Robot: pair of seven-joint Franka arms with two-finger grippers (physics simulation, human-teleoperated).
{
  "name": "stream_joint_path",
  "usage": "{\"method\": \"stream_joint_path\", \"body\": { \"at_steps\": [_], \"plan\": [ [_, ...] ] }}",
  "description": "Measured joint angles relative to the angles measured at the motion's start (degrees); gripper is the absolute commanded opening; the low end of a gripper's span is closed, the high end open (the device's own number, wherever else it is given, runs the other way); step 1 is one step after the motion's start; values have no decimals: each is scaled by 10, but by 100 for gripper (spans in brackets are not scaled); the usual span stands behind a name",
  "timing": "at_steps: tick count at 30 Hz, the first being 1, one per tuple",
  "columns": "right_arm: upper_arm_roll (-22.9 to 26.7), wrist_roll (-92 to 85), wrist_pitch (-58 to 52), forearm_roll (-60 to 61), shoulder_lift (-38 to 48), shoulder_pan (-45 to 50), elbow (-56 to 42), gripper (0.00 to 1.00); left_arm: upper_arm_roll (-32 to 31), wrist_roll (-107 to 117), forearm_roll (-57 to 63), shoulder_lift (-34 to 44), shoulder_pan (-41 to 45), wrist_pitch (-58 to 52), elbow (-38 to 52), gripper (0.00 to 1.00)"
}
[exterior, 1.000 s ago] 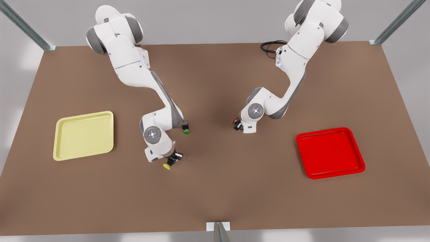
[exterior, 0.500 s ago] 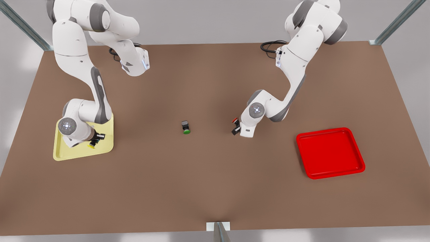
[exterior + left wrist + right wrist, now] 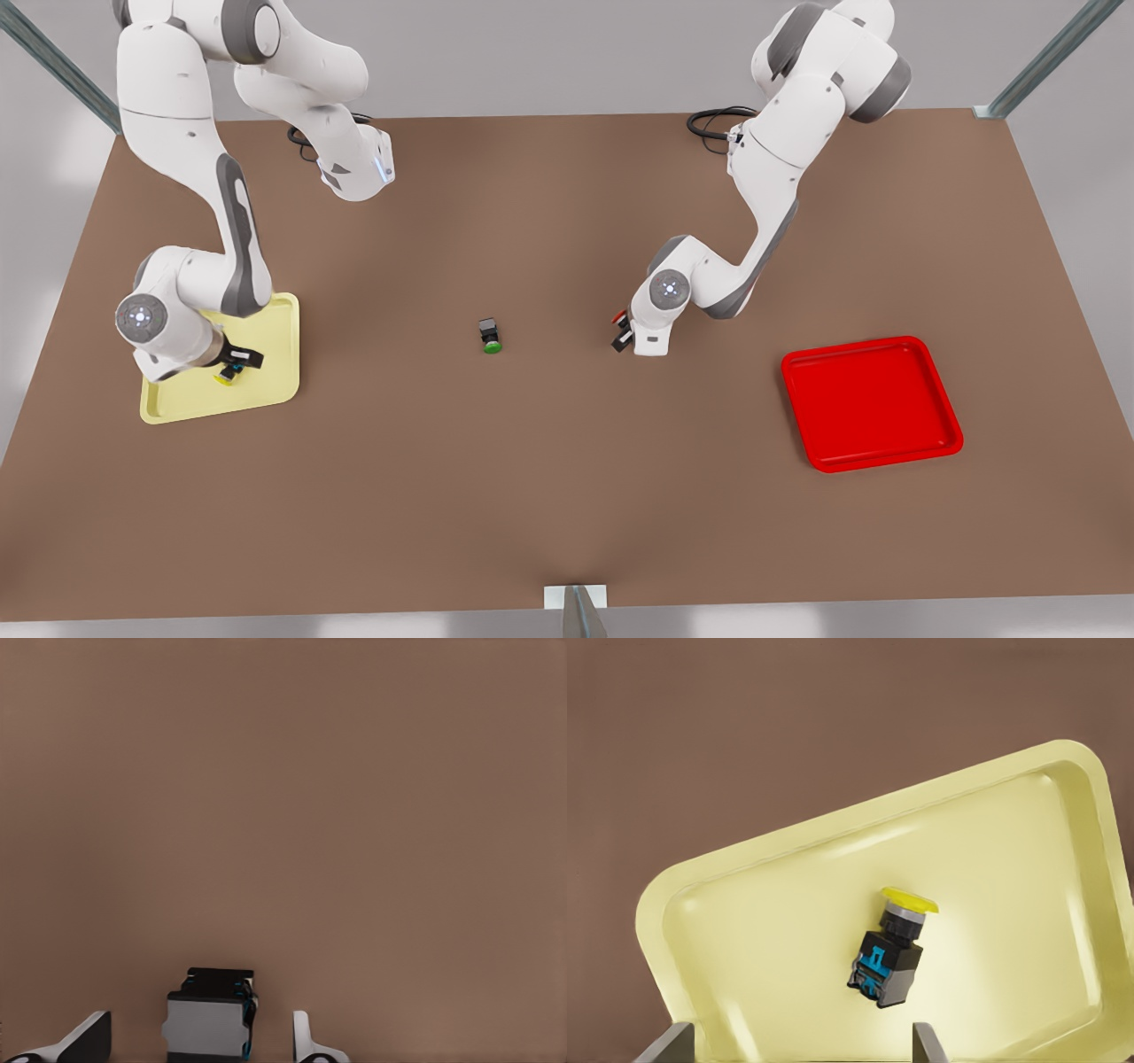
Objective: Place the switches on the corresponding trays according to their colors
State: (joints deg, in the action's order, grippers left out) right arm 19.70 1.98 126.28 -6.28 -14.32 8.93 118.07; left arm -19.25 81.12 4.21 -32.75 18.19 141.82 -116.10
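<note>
- Right gripper (image 3: 232,365) over the yellow tray (image 3: 275,341) at the front view's left, fingers (image 3: 675,1043) spread apart, gripping nothing.
- Yellow switch (image 3: 891,946) lying on its side inside the yellow tray, clear of both fingers.
- Left gripper (image 3: 622,335) low over the table (image 3: 567,496) near centre, fingers (image 3: 86,1041) spread either side of the red switch (image 3: 209,1023), not touching.
- Red tray (image 3: 871,401) well apart at the front view's right.
- Green switch (image 3: 490,336) on the table between the 2 grippers.
</note>
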Motion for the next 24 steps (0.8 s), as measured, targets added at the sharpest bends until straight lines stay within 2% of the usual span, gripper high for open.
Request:
{"method": "stream_joint_path", "body": {
  "at_steps": [3, 5, 7, 8, 9, 10, 19, 24],
  "plan": [
    [-38, -105, -245, 1, -50, -5, -280, 100, 1, -12, 1, -4, -4, 1, 3, 98],
    [-64, -140, -301, 0, -14, -5, -335, 100, 2, -12, 3, -11, -4, 7, 8, 98],
    [-64, -155, -304, 2, -8, -10, -334, 100, 2, -11, 3, -13, -3, 9, 9, 96],
    [-65, -155, -304, 2, -5, -9, -329, 100, 2, -11, 4, -13, -3, 9, 9, 83],
    [-65, -155, -303, 2, 8, -9, -324, 100, 2, -11, 4, -13, -2, 9, 9, 63],
    [-67, -154, -301, 1, 33, -9, -309, 100, 2, -12, 4, -13, -1, 9, 9, 56],
    [-78, -152, -306, 1, 44, -7, -297, 100, 2, -9, 6, -8, -1, 9, 7, 56],
    [-78, -152, -306, 1, 44, -8, -298, 100, 1, -7, 6, -7, -1, 8, 7, 46]
  ]
}}
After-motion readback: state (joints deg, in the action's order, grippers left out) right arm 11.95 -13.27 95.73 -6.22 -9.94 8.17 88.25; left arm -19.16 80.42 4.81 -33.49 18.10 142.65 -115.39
